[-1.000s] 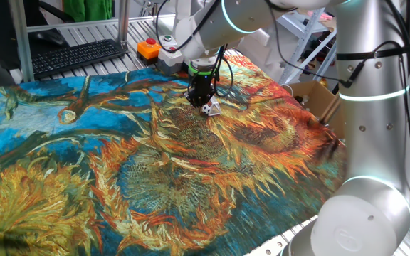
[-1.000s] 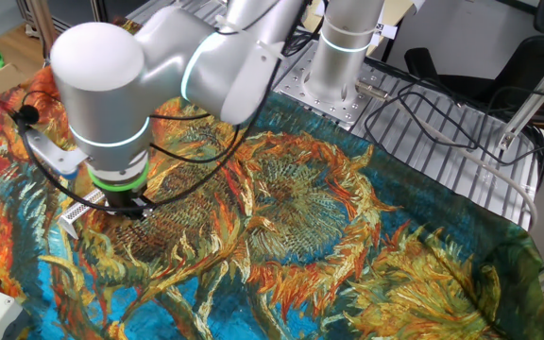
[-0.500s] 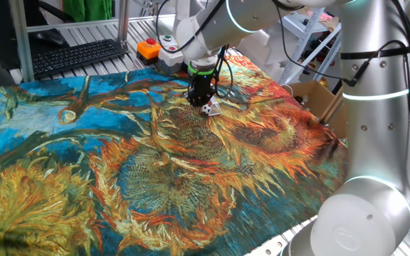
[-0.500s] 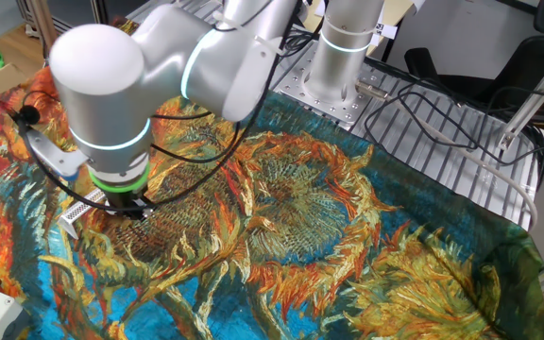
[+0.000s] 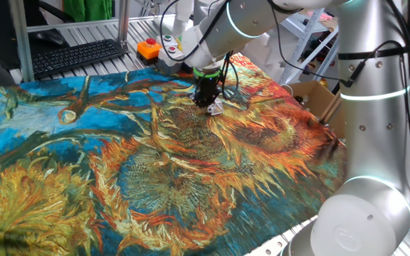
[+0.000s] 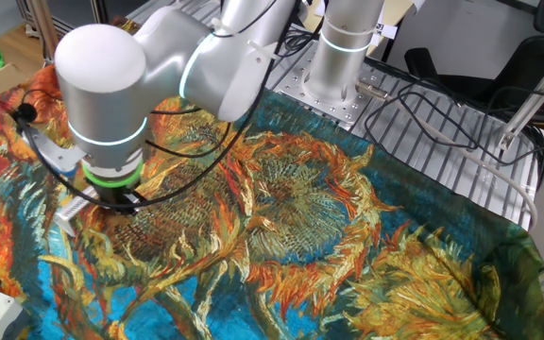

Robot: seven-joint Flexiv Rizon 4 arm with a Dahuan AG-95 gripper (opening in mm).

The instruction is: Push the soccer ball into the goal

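My gripper (image 5: 206,102) points down onto the sunflower-print cloth (image 5: 155,171) near its far edge, its dark fingers close together with nothing between them. A tiny pale grey-white wedge, the goal (image 5: 216,108), lies on the cloth touching the gripper's right side. In the other fixed view the gripper (image 6: 111,203) sits under the arm's wrist and the goal (image 6: 68,213) shows as a pale strip just left of it. I cannot make out the soccer ball in either view; it is hidden by the gripper or too small to tell.
A box with an orange button (image 5: 148,48) and a keyboard (image 5: 77,55) lie beyond the cloth's far edge. A cardboard box (image 5: 317,99) stands at the right. The arm's base (image 6: 340,57) and loose cables (image 6: 442,123) are at the cloth's other side.
The gripper has shifted a little to the right in the one fixed view, and the pale wedge has slid the same way with it.
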